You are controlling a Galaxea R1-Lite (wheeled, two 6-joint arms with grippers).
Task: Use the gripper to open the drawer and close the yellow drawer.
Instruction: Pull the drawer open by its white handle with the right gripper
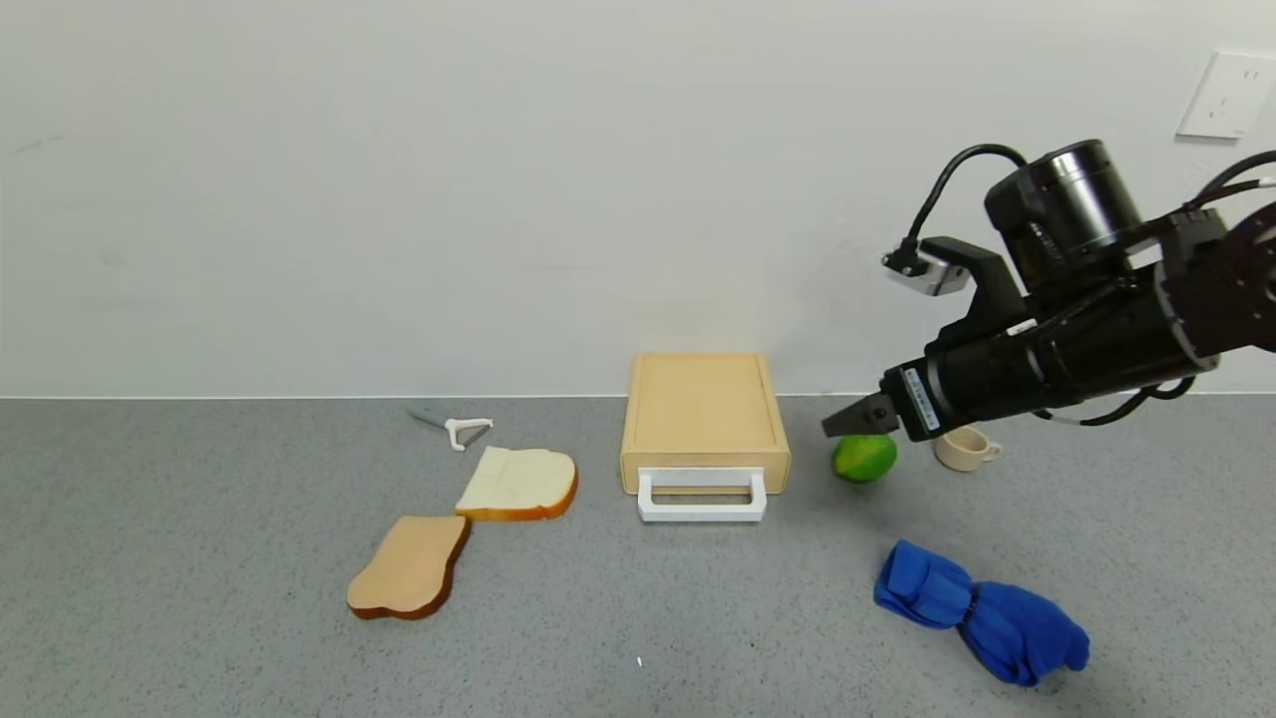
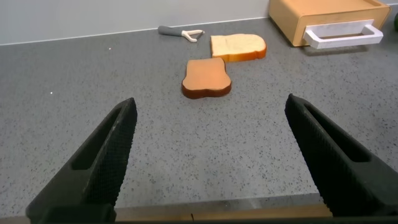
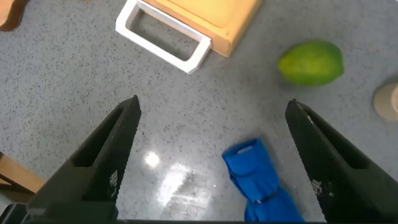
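In the head view, the drawer (image 1: 705, 424) sits at the far middle of the grey counter (image 1: 199, 598), against the wall, pushed in flush with its low box; its white loop handle (image 1: 702, 496) points toward the near side. The right gripper (image 1: 847, 419) hangs in the air to the right of the drawer, not touching it, its tip above a green lime (image 1: 864, 457). A cream cup (image 1: 965, 448) stands just right of the lime, and a crumpled blue cloth (image 1: 982, 613) lies nearer, on the right. To the left of the drawer lie two bread slices: a pale one (image 1: 518, 483) and, nearer and further left, a tan one (image 1: 411, 566), touching at a corner. A white peeler (image 1: 454, 429) lies beyond them near the wall.

In the left wrist view, the left gripper (image 2: 211, 158) hangs well above bare counter with its fingers (image 2: 106, 155) spread wide and nothing between them. The two bread slices, the peeler (image 2: 181, 32) and the drawer (image 2: 329, 18) lie well beyond it.

In the right wrist view, the right gripper's fingers (image 3: 109, 158) are spread wide with nothing held. Below it are the drawer's handle (image 3: 163, 41), the lime (image 3: 310, 62), the blue cloth (image 3: 255, 180) and the edge of the cup (image 3: 388, 102).
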